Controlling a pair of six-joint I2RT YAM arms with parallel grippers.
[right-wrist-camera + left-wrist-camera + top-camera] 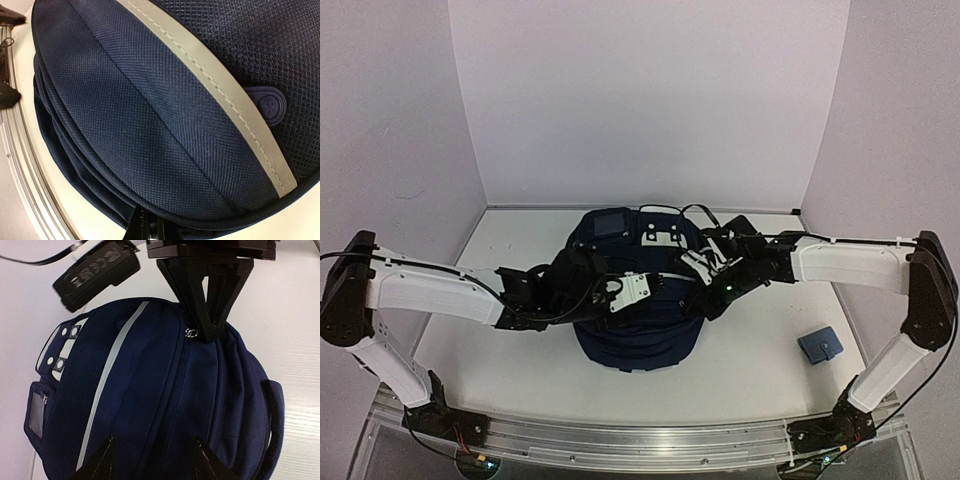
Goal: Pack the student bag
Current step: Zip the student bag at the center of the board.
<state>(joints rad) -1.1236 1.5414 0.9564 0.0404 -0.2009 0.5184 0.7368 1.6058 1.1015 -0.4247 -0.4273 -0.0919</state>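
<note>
- From above, the backpack (635, 345) is seen mid-table (490, 340) under both arms, with a small blue pouch (820, 346) well apart on the right.
- Only the left wrist view shows the left gripper (154, 460) spread open over the fabric and the right gripper (206, 330) closed at a zip pull (191, 333).
- Whether the pull is pinched cannot be told.

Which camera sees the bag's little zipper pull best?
Left wrist: the zipper pull shows close up, shiny, beside the right gripper. From the top camera it is too small to find on the bag. The right wrist shows mostly fabric and a grey stripe.
</note>
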